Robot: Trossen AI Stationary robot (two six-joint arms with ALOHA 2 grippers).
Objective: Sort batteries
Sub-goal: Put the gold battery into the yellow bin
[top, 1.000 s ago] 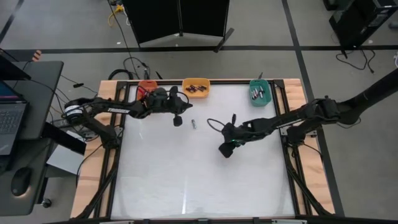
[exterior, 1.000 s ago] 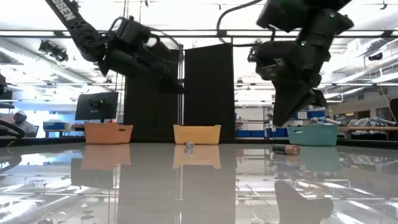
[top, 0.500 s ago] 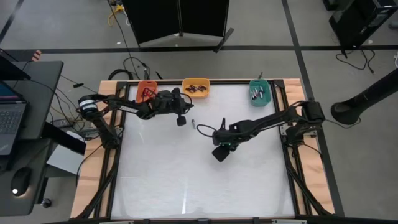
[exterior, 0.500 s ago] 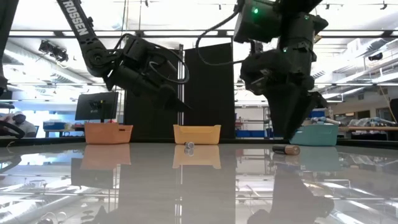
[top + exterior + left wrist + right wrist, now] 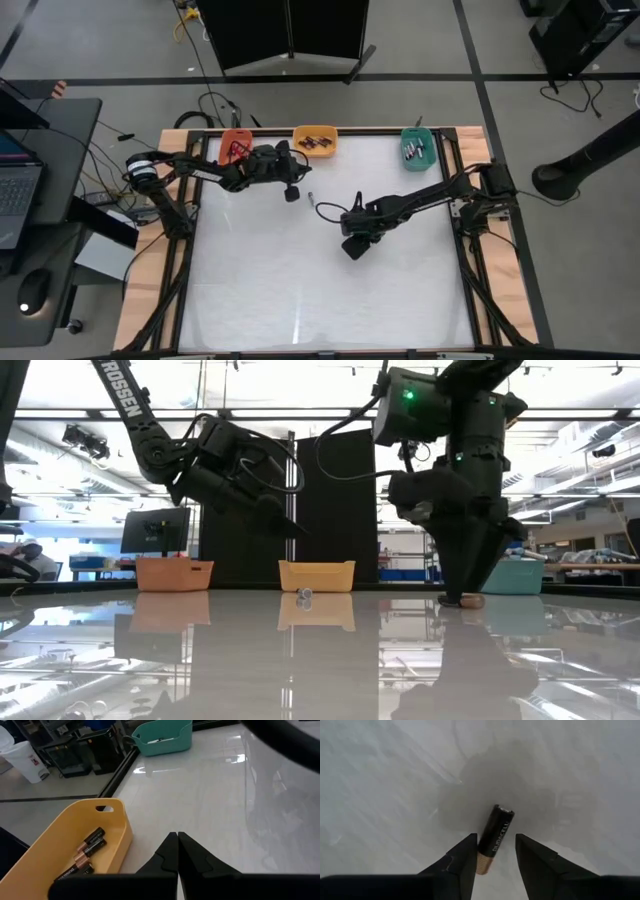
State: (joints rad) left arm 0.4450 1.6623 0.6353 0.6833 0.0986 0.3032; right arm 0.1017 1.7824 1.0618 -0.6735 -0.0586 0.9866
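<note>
White and glossy, the counter (image 5: 300,290) fills the high view, with three bins along its 12 o'clock edge: a red bin (image 5: 235,141) toward 11, a yellow bin (image 5: 315,140) at 12 and a teal bin (image 5: 418,146) toward 1.

Near the counter's middle the right gripper (image 5: 495,856) points down at a loose battery (image 5: 494,838) lying flat on the counter. Its fingers stand apart on either side of the battery's copper end, not yet closed on it; nothing is held. In the low view the battery shows only as a small end at the gripper's foot.

A second battery (image 5: 310,198) lies loose toward 12 o'clock from the middle, just short of the yellow bin. The left gripper (image 5: 177,851) hangs above the counter near it, close to the yellow bin, fingers pressed together and empty. More batteries already lie in the yellow and teal bins.

The step in hand looks like the pick-up of the middle battery. Next the right gripper likely needs to settle a little lower, centred on the battery's body, then close squarely so the round cell does not roll away, lift, and carry it to whichever bin matches its size.
</note>
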